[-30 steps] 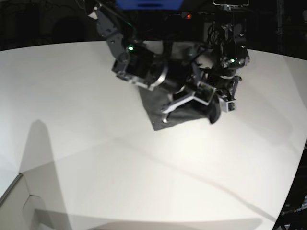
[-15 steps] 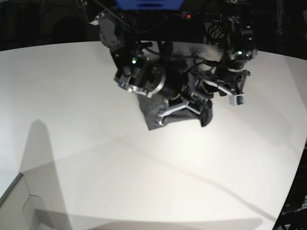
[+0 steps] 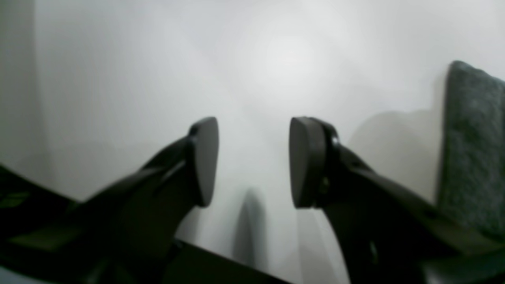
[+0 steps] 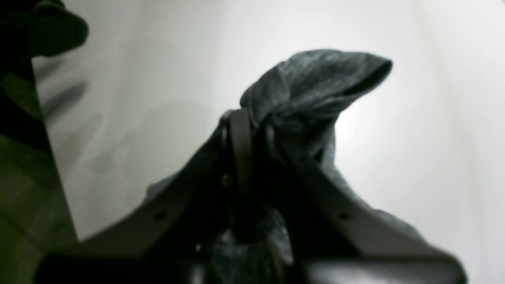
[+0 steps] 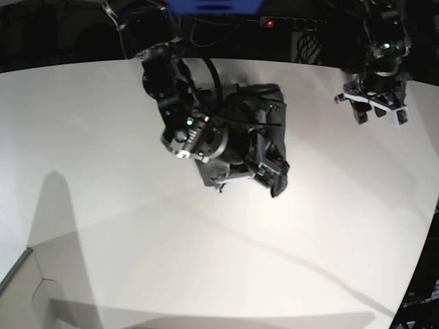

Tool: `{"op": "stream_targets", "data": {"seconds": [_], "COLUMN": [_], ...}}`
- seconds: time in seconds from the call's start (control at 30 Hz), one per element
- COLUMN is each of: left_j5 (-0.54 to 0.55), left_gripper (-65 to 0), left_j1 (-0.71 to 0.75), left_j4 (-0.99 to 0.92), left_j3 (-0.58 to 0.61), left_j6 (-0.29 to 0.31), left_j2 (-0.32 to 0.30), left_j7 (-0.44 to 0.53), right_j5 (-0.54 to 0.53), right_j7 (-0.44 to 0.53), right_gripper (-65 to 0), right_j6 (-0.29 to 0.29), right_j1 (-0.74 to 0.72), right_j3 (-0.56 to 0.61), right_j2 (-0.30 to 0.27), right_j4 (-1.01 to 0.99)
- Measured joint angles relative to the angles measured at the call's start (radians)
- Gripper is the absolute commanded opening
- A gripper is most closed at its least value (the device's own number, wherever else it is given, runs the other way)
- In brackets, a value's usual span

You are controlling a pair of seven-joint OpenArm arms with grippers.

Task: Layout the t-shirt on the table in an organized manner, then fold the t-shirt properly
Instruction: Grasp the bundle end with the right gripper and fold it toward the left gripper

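The tabletop (image 5: 103,226) is big, white and smooth, with a curved far edge. It is much bigger than anything on it.

The t-shirt (image 5: 257,110) is dark grey and soft. It sits bunched up near the far middle of the tabletop, not spread out flat. Part of it lies on the tabletop and part is lifted up.

The right arm (image 5: 168,82) reaches down over the t-shirt and hides a lot of it. The right gripper (image 4: 252,134) has its jaws closed tight on a fold of the t-shirt. In the right wrist view, a puffy flap of grey cloth (image 4: 315,79) sticks up past the jaws, and more cloth hangs down by them.

The left gripper (image 5: 374,106) is well apart from the t-shirt, off to the side near the far edge of the tabletop. Its jaws stand apart with nothing between them. In the left wrist view you see the two dark pads (image 3: 205,157) with bare white tabletop in the gap. An edge of the grey t-shirt (image 3: 471,150) shows at the side of that view.
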State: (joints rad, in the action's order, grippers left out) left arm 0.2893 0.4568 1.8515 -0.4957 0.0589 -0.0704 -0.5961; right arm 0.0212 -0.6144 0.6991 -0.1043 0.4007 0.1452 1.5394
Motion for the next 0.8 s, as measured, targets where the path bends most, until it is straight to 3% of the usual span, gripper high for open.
{"op": "stream_targets", "data": {"seconds": [0.13,0.33,0.53,0.63,0.8], "left_j5": [0.0,0.0,0.0,0.001,0.0], "left_gripper": [-36.7,-36.7,-36.7,-36.7,-36.7], "left_j1": [0.01,0.011,0.011,0.011,0.008], "left_j4": [0.001,0.001,0.001,0.001,0.001], "left_j3": [-0.009,-0.009,-0.009,-0.009,-0.009], "left_j6": [0.001,0.0,0.0,0.001,0.001], "left_j2": [-0.001,0.002,0.005,0.004,0.002], "left_j7": [0.0,0.001,0.001,0.001,0.001], "right_j5": [0.001,0.0,0.002,-0.002,-0.003], "right_j7": [-0.002,-0.002,-0.004,-0.026,-0.058], "right_gripper": [-63.8,-46.1,-25.1,-18.1,-15.5], "right_j6": [0.0,0.0,0.0,0.0,0.0], "right_j1": [0.003,0.006,0.021,0.059,0.132], "right_j3": [0.049,0.087,0.082,0.082,0.005], "right_j2": [-0.003,0.001,-0.001,0.0,0.003], "right_j4": [-0.013,-0.025,0.115,0.193,0.274]}}
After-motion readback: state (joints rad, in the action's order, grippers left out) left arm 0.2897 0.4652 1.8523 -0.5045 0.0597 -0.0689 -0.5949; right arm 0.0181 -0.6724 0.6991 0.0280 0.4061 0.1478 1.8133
